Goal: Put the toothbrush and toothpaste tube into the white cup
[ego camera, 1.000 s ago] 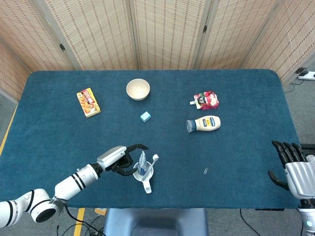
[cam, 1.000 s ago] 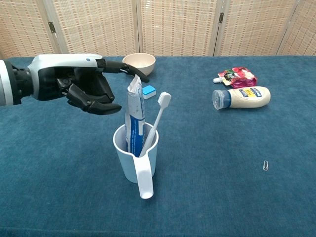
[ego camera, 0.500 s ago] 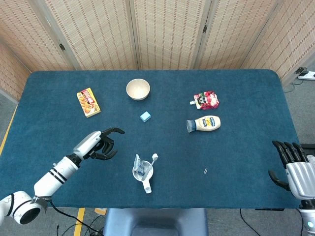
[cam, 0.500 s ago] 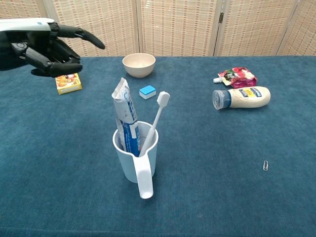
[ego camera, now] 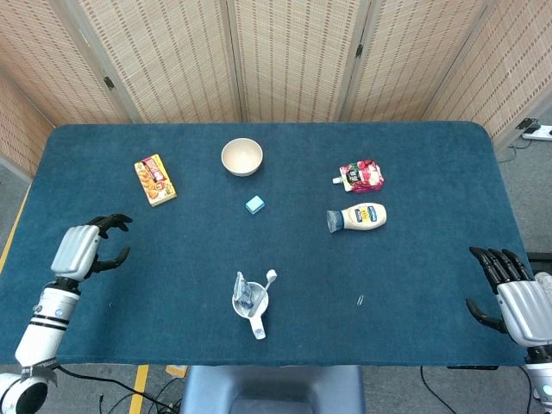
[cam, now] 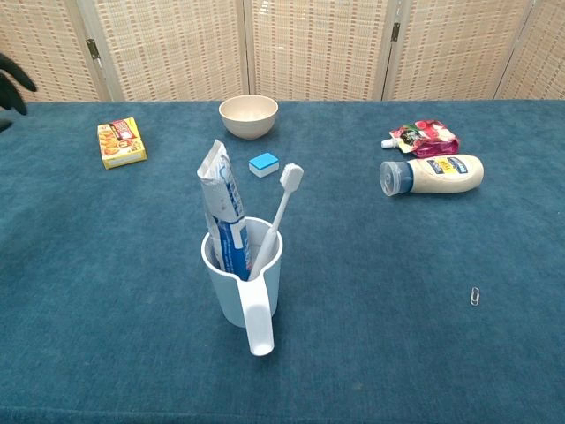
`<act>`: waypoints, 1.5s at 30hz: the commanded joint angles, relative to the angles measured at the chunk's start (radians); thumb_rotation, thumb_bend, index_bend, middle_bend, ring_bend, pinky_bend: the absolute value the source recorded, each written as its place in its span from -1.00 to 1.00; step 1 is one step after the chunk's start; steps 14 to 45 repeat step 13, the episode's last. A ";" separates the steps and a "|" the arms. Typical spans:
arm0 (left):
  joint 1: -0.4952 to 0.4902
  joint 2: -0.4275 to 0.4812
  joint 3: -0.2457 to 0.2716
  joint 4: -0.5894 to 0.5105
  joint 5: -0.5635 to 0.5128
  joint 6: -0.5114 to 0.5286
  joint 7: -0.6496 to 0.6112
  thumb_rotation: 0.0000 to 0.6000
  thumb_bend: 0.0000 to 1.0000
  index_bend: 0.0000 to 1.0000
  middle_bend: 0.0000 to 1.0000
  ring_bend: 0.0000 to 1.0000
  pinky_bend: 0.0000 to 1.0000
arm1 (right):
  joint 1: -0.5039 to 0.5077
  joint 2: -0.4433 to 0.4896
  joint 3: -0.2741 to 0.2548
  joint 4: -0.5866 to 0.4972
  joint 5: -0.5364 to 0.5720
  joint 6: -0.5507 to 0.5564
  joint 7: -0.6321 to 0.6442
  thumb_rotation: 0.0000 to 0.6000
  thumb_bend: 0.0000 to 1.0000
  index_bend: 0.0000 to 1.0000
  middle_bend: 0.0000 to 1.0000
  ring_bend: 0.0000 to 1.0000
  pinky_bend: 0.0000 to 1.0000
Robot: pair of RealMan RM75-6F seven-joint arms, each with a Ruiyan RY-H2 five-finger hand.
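In the head view, the left hand [ego camera: 82, 248] has been drawn back from beside the cup [ego camera: 251, 304] to the table's [ego camera: 431, 155] left edge within the last second. It is seen empty, fingers spread and loosely curled. The right hand [ego camera: 509, 297] is held at the right edge, fingers apart, nothing in it, unmoved. The tube [ego camera: 244, 291] and the toothbrush [ego camera: 264, 287] are both seen standing in the cup, near the front edge. The task is therefore judged complete, with only the retreat of the arm left. Open cloth lies on all sides of the cup; the bowl [ego camera: 241, 157], the blue block [ego camera: 254, 204], the yellow box [ego camera: 154, 179], the mayonnaise bottle [ego camera: 358, 217] and the red pouch [ego camera: 363, 176] are well apart from it, further back.

In the chest view, the cup [cam: 243, 278] is seen upright, handle toward the camera, the tube [cam: 223, 221] leaning left and the toothbrush [cam: 278, 212] leaning right, bristles up. Only dark fingertips [cam: 11, 78] of the left hand are caught at the left border. A paperclip [cam: 475, 296] lies alone to the right. Nothing crowds either arm's path off the table.
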 commanded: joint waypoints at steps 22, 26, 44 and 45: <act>0.247 -0.075 0.086 -0.059 0.099 0.339 0.314 1.00 -0.22 -0.57 -0.41 -0.55 -0.38 | 0.016 -0.024 -0.002 0.006 0.011 -0.028 0.017 1.00 -0.50 -1.00 -0.72 -0.80 -0.80; 0.247 -0.075 0.086 -0.059 0.099 0.339 0.314 1.00 -0.22 -0.57 -0.41 -0.55 -0.38 | 0.016 -0.024 -0.002 0.006 0.011 -0.028 0.017 1.00 -0.50 -1.00 -0.72 -0.80 -0.80; 0.247 -0.075 0.086 -0.059 0.099 0.339 0.314 1.00 -0.22 -0.57 -0.41 -0.55 -0.38 | 0.016 -0.024 -0.002 0.006 0.011 -0.028 0.017 1.00 -0.50 -1.00 -0.72 -0.80 -0.80; 0.247 -0.075 0.086 -0.059 0.099 0.339 0.314 1.00 -0.22 -0.57 -0.41 -0.55 -0.38 | 0.016 -0.024 -0.002 0.006 0.011 -0.028 0.017 1.00 -0.50 -1.00 -0.72 -0.80 -0.80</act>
